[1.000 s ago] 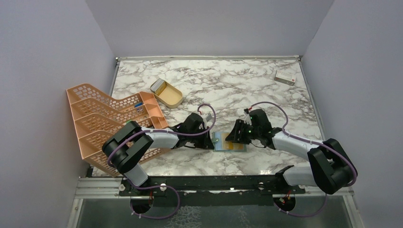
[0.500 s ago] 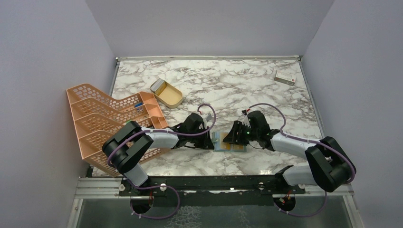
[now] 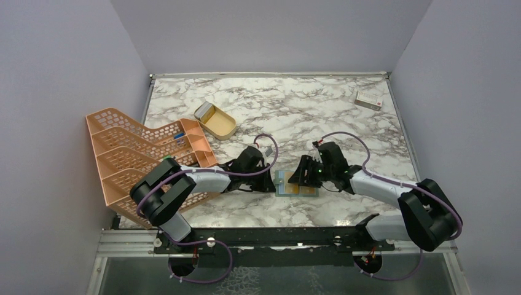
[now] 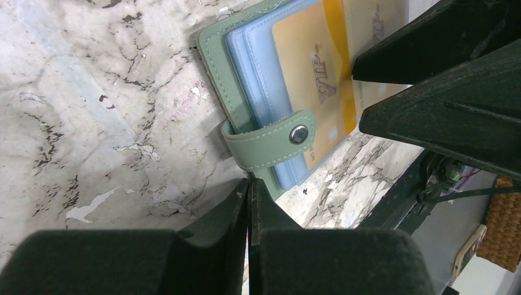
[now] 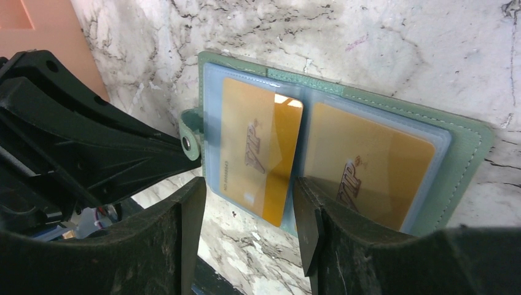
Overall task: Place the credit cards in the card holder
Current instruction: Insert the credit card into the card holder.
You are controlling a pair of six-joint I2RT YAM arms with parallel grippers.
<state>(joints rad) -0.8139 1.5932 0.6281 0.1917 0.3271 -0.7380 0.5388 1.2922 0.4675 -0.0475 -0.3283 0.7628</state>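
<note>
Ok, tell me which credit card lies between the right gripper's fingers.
The credit card beside the snap tab, straight, its end out of its sleeve between the right gripper's fingers. The other credit card sits squarely in its sleeve.

Marble table [image 3: 295,110]; atop: open card holder [image 3: 295,188]; gold tin [image 3: 215,120]; white box [image 3: 368,99]; orange rack [image 3: 147,160]

Your left arm [image 3: 206,178] and right arm [image 3: 375,184] stretch low, wrists facing at centre. Left gripper [image 4: 249,206]: fingers pressed together. Right gripper [image 5: 249,224]: jaws apart, pointing down.
</note>
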